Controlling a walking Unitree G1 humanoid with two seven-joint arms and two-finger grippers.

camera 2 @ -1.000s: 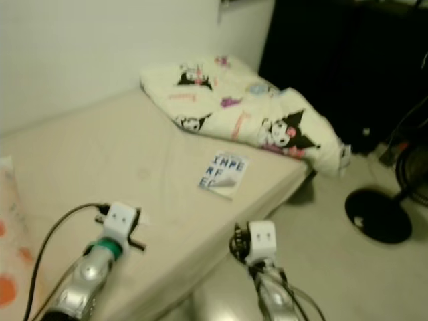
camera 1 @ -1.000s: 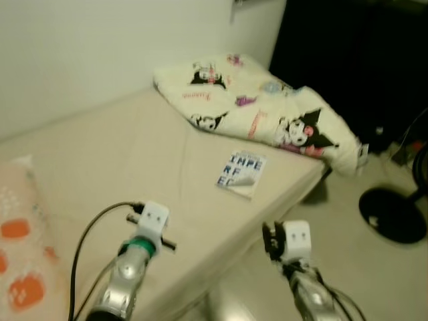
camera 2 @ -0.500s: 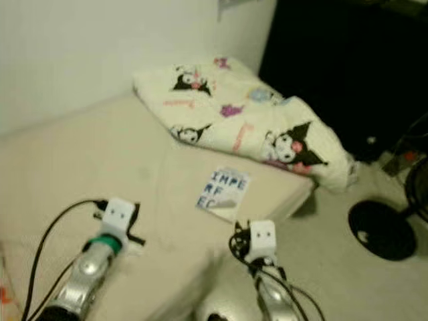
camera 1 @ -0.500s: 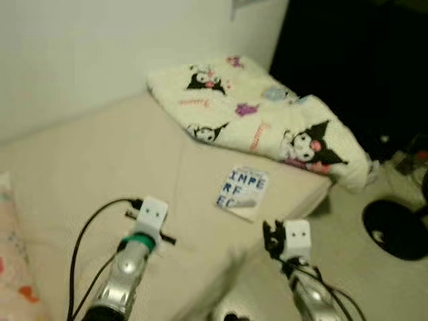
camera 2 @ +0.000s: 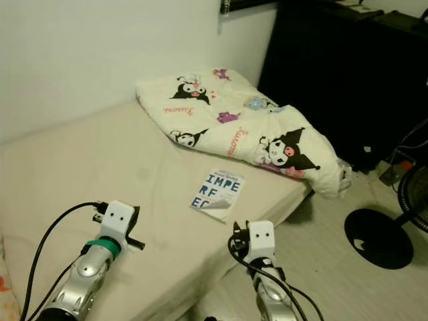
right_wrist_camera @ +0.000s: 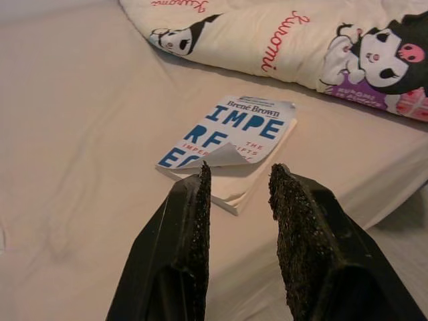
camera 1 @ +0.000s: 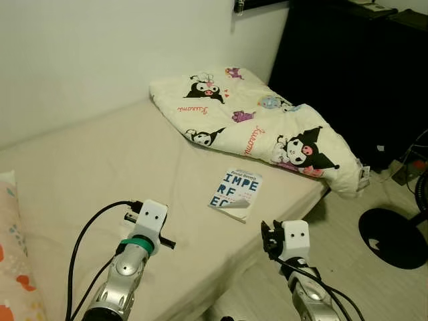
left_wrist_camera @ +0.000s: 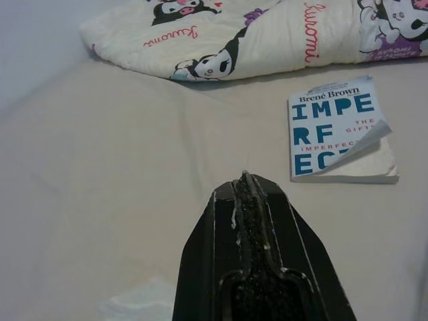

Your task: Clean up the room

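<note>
A bed [camera 1: 100, 167] carried a folded cartoon-print blanket [camera 1: 261, 124] and, near its edge, a paperback book [camera 1: 235, 194], cover corner curled. The right pincer [right_wrist_camera: 239, 175] hung narrowly parted well above and away from the book; the left pincer [left_wrist_camera: 245, 180] was pressed together. No pickup was imminent; the arms kept their pose as the robot moved.

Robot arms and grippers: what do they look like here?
Both arms are silver, each ending in a white boxy wrist block. The left arm has a green band and a looping black cable. The right gripper has long black fingers with rough, gritty pads.
</note>
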